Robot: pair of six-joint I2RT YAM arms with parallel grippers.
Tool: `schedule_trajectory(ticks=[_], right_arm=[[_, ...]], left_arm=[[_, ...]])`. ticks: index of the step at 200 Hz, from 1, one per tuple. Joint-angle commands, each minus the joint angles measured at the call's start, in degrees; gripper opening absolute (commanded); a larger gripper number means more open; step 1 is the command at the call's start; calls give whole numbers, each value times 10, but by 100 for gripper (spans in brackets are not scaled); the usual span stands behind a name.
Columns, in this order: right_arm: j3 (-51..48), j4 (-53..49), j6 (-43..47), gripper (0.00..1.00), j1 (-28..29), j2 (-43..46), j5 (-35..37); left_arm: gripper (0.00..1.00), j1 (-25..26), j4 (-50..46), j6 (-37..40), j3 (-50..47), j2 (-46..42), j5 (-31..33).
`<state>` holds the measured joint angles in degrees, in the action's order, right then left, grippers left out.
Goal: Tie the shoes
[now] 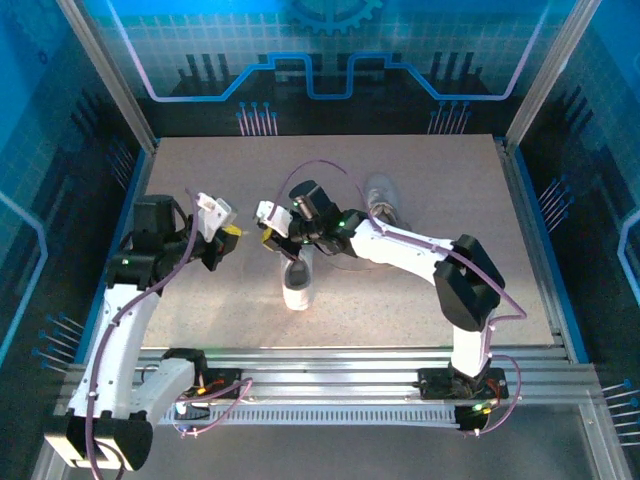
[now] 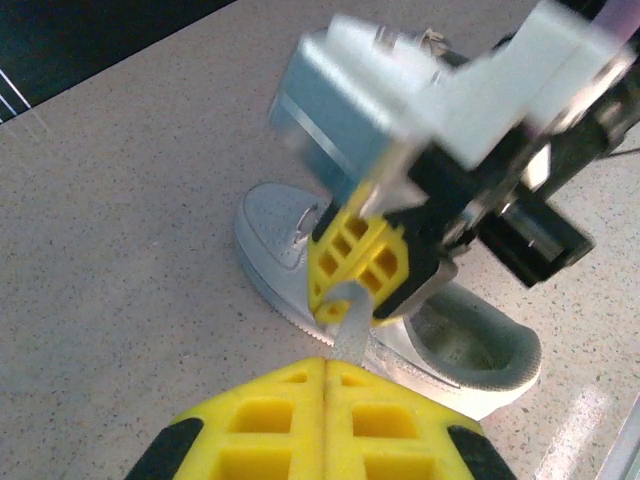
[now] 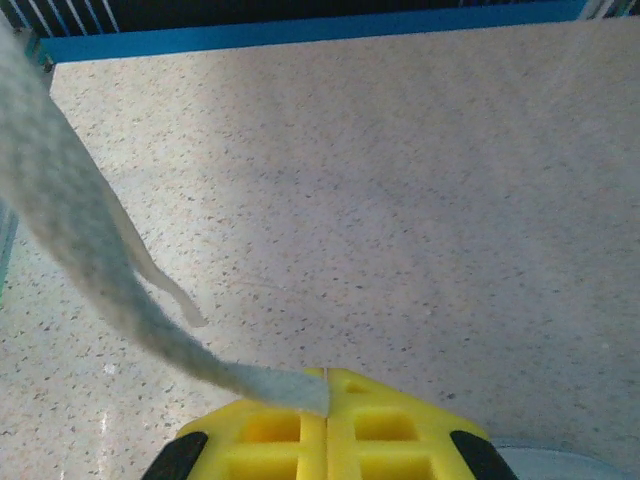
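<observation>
1. Left gripper: jaws pressed together, pinching the end of a pale lace.
2. Right gripper: jaws pressed together on the lace, which runs up and to the left in its wrist view.
3. The two grippers sit just beside each other, above the near sneaker on the table.
4. The second sneaker stands farther back to the right, beside the right arm.
</observation>
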<state>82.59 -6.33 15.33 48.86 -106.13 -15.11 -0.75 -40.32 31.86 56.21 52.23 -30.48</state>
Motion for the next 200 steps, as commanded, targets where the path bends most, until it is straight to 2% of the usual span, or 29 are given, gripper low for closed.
schedule_trajectory(ticks=[1,15,25,37,49,89,143,200], right_arm=[[-3,12,11,0,1,37,30],[-3,7,12,0,0,47,33],[-3,3,11,0,1,51,34],[-3,-4,10,0,0,56,35],[-2,-13,10,0,1,59,38],[5,-44,16,0,1,60,40],[12,-69,20,0,0,61,34],[29,-104,27,0,-2,56,35]], left_arm=[[0,-9,-12,14,-15,-7,-5],[1,-9,-10,17,-22,-9,-7],[21,-9,-1,16,-31,-13,-5],[41,-9,12,16,-42,-21,-3],[47,-9,27,16,-53,-30,-3],[48,-9,77,25,-79,-35,-43],[47,-2,189,0,-115,18,-118],[48,55,237,10,-116,64,-120]])
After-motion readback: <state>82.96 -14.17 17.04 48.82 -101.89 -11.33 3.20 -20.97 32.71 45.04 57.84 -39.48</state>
